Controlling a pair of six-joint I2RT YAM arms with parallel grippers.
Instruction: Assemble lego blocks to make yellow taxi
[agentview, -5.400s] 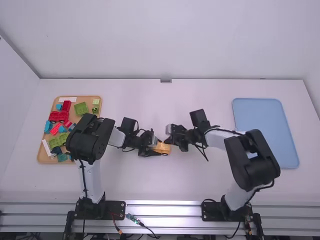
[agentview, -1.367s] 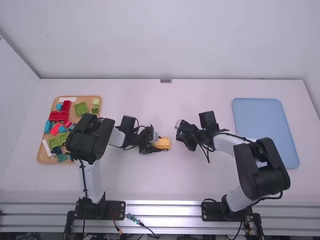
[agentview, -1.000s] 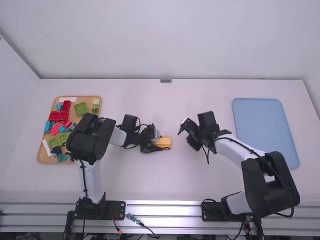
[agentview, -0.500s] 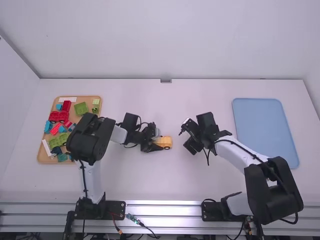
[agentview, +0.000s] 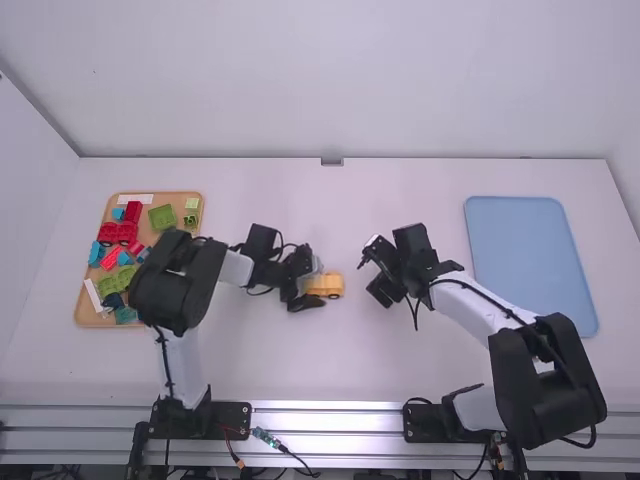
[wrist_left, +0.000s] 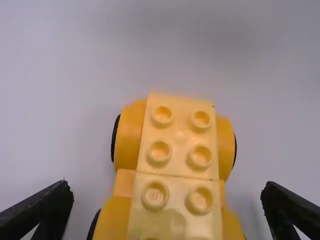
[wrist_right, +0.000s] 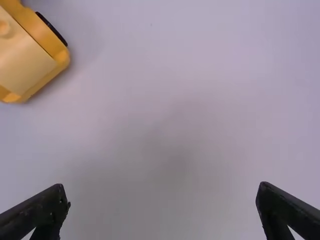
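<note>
Left wrist view: your black two-finger left hand (wrist_left: 167, 186) is spread either side of the yellow, studded plastic-block taxi (wrist_left: 180, 137) on the white table (wrist_left: 50, 100), so an off-centre squeeze might skew or roll it, your black right hand (wrist_right: 162, 186) spread, apart from it.

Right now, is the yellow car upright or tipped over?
Upright: in the left wrist view, the car has its studs on top and black wheels at both sides.
</note>
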